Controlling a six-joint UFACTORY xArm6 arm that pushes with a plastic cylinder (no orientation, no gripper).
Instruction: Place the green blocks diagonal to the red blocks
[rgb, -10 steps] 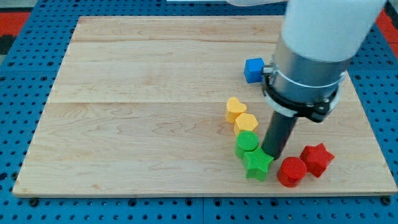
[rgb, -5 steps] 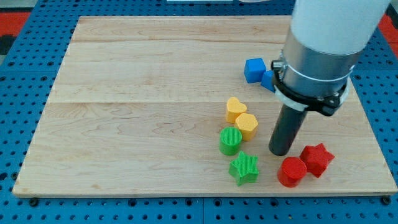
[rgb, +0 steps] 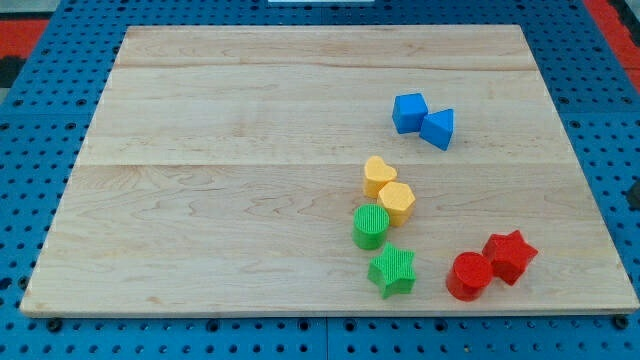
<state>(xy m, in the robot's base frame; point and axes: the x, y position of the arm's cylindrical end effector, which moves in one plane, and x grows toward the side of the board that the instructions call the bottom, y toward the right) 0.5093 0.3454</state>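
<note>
Tip: mostly out of frame; its state cannot be told.
Green ribbed cylinder block (rgb: 371, 226): lower centre, above green star block (rgb: 392, 271).
Red cylinder block (rgb: 468, 276): lower right, touching red star block (rgb: 509, 255).

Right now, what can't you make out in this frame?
- My tip and arm: almost wholly outside the camera view, so their exact place relative to the green cylinder and green star is unknown.
- Dark sliver at the view's right edge: cut off, only a bit of my arm.
- Red cylinder against red star: contact unclear.

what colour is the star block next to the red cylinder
Red. The star block sits touching the red cylinder, clearest in the camera view.
</note>
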